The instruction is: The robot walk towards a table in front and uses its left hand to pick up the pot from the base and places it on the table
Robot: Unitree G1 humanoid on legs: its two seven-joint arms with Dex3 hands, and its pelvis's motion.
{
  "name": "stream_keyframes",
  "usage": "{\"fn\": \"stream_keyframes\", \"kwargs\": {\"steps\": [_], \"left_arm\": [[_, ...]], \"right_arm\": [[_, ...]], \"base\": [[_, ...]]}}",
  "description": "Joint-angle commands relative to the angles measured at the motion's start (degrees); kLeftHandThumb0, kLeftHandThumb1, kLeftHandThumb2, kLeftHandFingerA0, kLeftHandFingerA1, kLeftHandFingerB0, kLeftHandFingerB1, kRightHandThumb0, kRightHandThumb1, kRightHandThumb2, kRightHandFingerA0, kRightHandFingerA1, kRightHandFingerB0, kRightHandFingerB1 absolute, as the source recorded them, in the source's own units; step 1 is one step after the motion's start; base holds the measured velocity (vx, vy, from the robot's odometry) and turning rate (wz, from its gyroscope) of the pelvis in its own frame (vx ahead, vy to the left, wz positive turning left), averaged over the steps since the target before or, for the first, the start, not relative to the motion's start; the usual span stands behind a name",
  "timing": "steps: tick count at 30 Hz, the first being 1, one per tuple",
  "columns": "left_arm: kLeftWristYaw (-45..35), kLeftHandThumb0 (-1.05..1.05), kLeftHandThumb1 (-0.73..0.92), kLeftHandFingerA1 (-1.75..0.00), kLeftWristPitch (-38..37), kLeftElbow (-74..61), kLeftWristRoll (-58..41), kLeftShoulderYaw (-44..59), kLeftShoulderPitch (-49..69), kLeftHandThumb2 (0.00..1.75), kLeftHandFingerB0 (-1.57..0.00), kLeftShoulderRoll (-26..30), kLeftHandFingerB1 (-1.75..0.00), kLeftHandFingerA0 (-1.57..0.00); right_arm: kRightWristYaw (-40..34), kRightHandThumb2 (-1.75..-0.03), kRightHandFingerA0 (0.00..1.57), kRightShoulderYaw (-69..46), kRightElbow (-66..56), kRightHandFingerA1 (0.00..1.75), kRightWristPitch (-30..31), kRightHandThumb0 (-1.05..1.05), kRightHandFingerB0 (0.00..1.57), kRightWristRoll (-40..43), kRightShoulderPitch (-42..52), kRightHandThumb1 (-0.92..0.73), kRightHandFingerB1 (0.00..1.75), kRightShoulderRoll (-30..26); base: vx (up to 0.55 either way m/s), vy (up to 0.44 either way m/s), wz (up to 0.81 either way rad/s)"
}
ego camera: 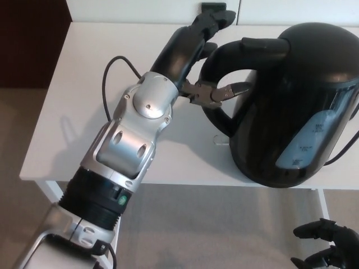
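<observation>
A big black electric kettle (291,106) stands on the white table (84,112), its curved handle (216,67) turned toward picture left. Its base is hidden beneath it. My left hand (205,50) reaches in from the lower left and straddles the handle. The thumb (216,93) pokes into the handle's loop, and the fingers (213,21) stretch past the handle's outer side, apart and not closed on it. My right hand (328,252) hangs low at the bottom right, below the table edge, holding nothing with its fingers loosely spread.
A black cable (115,70) loops from my left forearm over the tabletop. The kettle sits close to the table's front edge (179,182). A thin cord (349,148) trails off the kettle's right side. White table legs (322,202) and grey floor show below.
</observation>
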Motion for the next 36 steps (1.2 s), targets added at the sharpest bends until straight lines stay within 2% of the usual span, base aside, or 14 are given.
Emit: {"fn": "stream_keyframes", "kwargs": {"steps": [1,8,9,10,11,14,15,16,17,19,20,26,27,36], "left_arm": [[-0.5,-0.47,0.37,-0.4,-0.9,1.0,2.2,-0.4,0.7,0.61,-0.12,0.7,-0.32,-0.21],[2.6,-0.38,0.49,-0.42,-2.3,2.7,3.4,-0.7,1.6,0.58,-0.22,-1.4,-0.31,-0.52],[4.3,-0.34,0.58,-0.52,-2.9,3.9,3.8,-0.7,1.5,0.64,-0.28,-2.8,-0.34,-0.87],[4.8,-0.34,0.58,-0.52,-3.1,4.2,4.0,-0.7,1.5,0.64,-0.28,-3.2,-0.34,-0.87],[7.2,-0.27,0.77,-0.62,-3.9,6.4,4.7,-0.7,0.9,0.65,-0.46,-4.9,-0.35,-1.17],[10.8,-0.26,0.83,-0.81,-6.1,9.2,5.9,-0.5,0.3,0.66,-0.58,-7.1,-0.39,-1.26],[12.0,-0.26,0.82,-0.91,-5.5,9.6,6.1,-0.1,0.1,0.66,-0.76,-8.4,-0.47,-1.35],[13.5,-0.26,0.82,-0.91,-4.6,10.1,6.1,0.2,-0.2,0.66,-0.76,-9.9,-0.47,-1.35],[15.2,-0.19,0.84,-1.29,-5.4,11.0,5.8,0.9,-0.2,0.65,-0.88,-11.5,-0.71,-1.18],[17.4,-0.19,0.84,-1.29,-7.0,12.4,5.6,2.1,-0.3,0.65,-0.88,-13.7,-0.71,-1.18],[17.5,-0.2,0.84,-1.42,-7.4,12.9,3.4,4.3,-0.4,0.7,-0.8,-15.4,-0.94,-1.06],[13.7,-0.23,0.79,-1.35,-7.6,12.5,-6.6,12.4,-0.1,0.77,-0.8,-20.3,-1.0,-1.09],[13.3,-0.23,0.86,-1.38,-5.9,11.5,-8.8,14.0,0.0,0.65,-0.76,-21.1,-1.01,-1.11],[14.9,-0.18,0.79,-1.62,0.7,5.8,-27.4,26.0,-1.4,0.64,-0.67,-26.9,-0.99,-0.91]], "right_arm": [[1.9,-0.86,0.5,-2.2,-1.0,1.04,2.0,-0.82,0.41,3.3,0.5,-0.26,0.91,0.6],[1.8,-0.83,0.51,-1.9,-1.9,0.99,2.6,-0.86,0.39,2.2,0.6,-0.31,0.87,0.4],[1.9,-0.95,0.56,-2.0,-1.8,0.91,2.3,-0.89,0.41,2.3,0.7,-0.26,0.81,0.4],[1.9,-0.95,0.56,-2.0,-1.8,0.91,2.2,-0.89,0.41,2.4,0.8,-0.26,0.81,0.4],[1.9,-0.8,0.51,-2.2,-1.8,0.98,2.4,-0.89,0.39,2.6,0.8,-0.34,0.86,0.4],[2.1,-0.81,0.5,-2.4,-2.0,1.01,2.7,-0.9,0.38,3.0,0.8,-0.34,0.89,0.7],[2.1,-0.81,0.5,-2.4,-2.2,1.03,2.6,-0.91,0.39,3.0,0.9,-0.34,0.9,0.8],[2.1,-0.81,0.5,-2.4,-2.5,1.03,2.5,-0.91,0.39,3.1,1.0,-0.34,0.9,0.9],[2.1,-0.95,0.58,-2.3,-2.8,0.95,2.5,-0.92,0.44,3.1,1.2,-0.27,0.84,0.9],[2.2,-0.95,0.58,-2.2,-3.2,0.95,2.5,-0.92,0.44,3.0,1.4,-0.27,0.84,0.8],[1.9,-0.82,0.53,-2.0,-3.4,1.03,2.3,-0.9,0.4,2.7,1.3,-0.35,0.9,0.9],[1.3,-0.84,0.55,-0.9,-3.2,0.98,1.6,-0.9,0.43,1.0,1.1,-0.36,0.89,0.0],[1.3,-0.85,0.55,-0.7,-3.4,1.02,1.7,-0.88,0.41,0.8,1.2,-0.36,0.91,0.0],[1.0,-0.87,0.58,-0.5,-3.3,0.98,0.7,-0.91,0.43,0.8,1.6,-0.38,0.87,-0.2]], "base": [[0.0,0.0,0.0],[0.0,0.0,0.0],[0.0,0.0,0.0],[0.0,0.0,0.0],[0.0,0.0,0.0],[0.0,0.0,0.0],[0.0,0.0,0.0],[0.0,0.0,0.0],[0.0,0.0,0.0],[0.0,0.0,0.0],[0.0,0.0,0.0],[0.0,0.0,0.0],[0.0,0.0,0.0],[0.0,0.0,0.0]]}}
